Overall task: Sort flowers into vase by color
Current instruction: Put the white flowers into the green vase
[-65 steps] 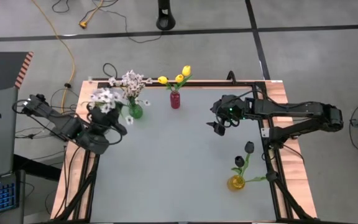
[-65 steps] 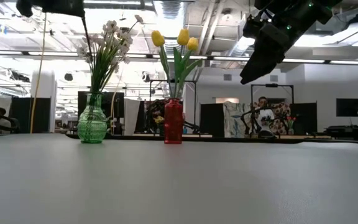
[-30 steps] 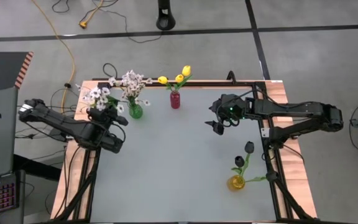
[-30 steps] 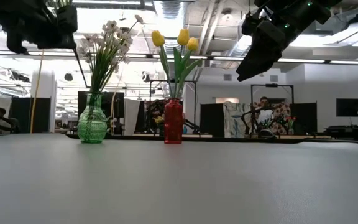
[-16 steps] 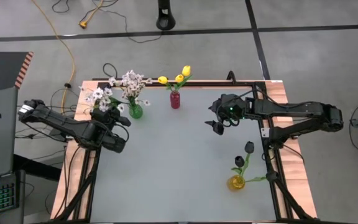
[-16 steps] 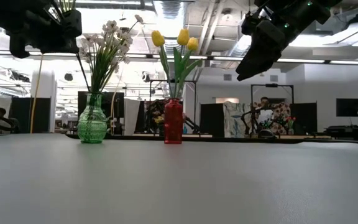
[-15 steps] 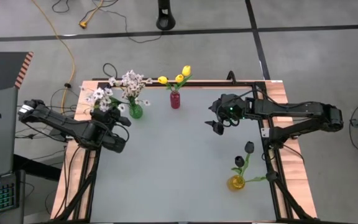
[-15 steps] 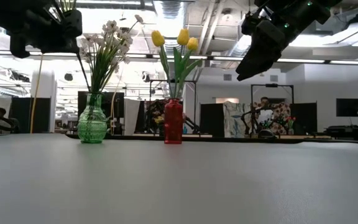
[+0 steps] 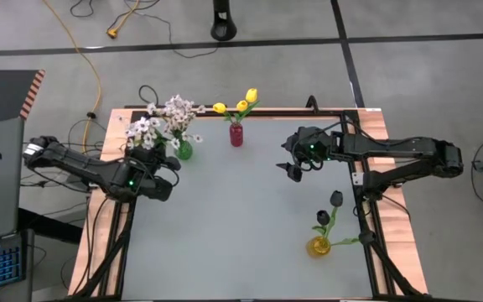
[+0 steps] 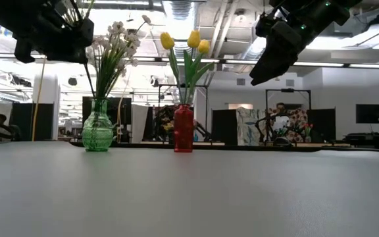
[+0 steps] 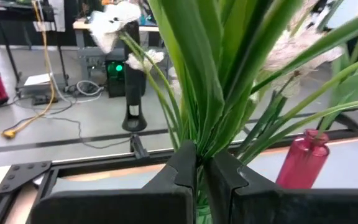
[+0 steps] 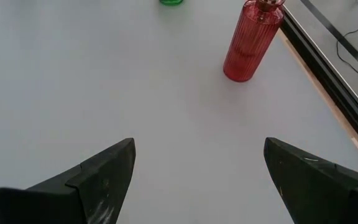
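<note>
My left gripper (image 9: 155,161) is at the table's far left, shut on a spray of small white blossoms (image 9: 144,127) with green stems. It is just left of the green vase (image 9: 183,150), which holds more white blossoms (image 9: 176,109). Yellow tulips (image 9: 240,104) stand in the red vase (image 9: 236,135) at the far edge. Dark tulips (image 9: 334,200) stand in the yellow vase (image 9: 318,246) at the near right. My right gripper (image 9: 292,173) hangs open above the table right of centre, with nothing between its fingers (image 12: 104,174). My left gripper pinches the spray's bundle of green stems and leaves (image 11: 196,144) between its two fingers, which come in about level and lie across the stems. The blossoms (image 11: 117,17) stand up above the fingers. The spray is lifted off the table; the gripper hides its lower end.
Black rails and a wooden border (image 9: 376,180) frame the grey table top (image 9: 233,226). The three vases stand along the far edge and at the near right; the middle and near left of the top are bare. Cables lie on the floor beyond the far edge.
My left gripper has come down, and its wrist has turned. The held white spray has gone with it, and its blossoms now stand close to those in the green vase.
</note>
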You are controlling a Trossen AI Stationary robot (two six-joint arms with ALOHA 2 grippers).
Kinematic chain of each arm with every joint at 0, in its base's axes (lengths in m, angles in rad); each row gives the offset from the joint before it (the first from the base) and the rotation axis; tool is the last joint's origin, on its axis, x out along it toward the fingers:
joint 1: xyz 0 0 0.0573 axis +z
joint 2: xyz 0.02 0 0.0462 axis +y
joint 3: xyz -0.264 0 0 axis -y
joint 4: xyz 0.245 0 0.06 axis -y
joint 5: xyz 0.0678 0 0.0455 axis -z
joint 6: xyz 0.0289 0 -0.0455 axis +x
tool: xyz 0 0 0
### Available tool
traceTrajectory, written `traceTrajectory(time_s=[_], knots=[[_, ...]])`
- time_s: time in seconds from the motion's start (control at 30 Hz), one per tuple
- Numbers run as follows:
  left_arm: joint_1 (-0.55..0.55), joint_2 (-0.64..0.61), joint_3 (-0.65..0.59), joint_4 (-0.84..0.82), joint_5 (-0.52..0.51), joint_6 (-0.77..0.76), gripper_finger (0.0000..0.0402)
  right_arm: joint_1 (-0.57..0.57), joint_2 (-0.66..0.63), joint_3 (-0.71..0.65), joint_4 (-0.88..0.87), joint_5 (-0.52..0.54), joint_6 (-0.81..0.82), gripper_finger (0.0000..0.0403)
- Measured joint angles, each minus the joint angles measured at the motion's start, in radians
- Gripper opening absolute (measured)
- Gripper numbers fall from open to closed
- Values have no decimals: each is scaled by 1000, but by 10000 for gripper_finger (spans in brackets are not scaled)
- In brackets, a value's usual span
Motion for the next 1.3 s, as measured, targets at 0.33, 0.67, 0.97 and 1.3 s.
traceTrajectory(time_s=[0.33,0.67,0.97,1.3], knots=[[57,0,0,0,77,7,0,0,0,0,0,0,0,383],[76,0,0,103,109,141,0,0,0,0,0,0,0,383],[145,0,0,293,147,384,12,0,0,0,0,0,0,383],[224,-5,0,299,318,481,133,0,0,0,0,0,0,383]])
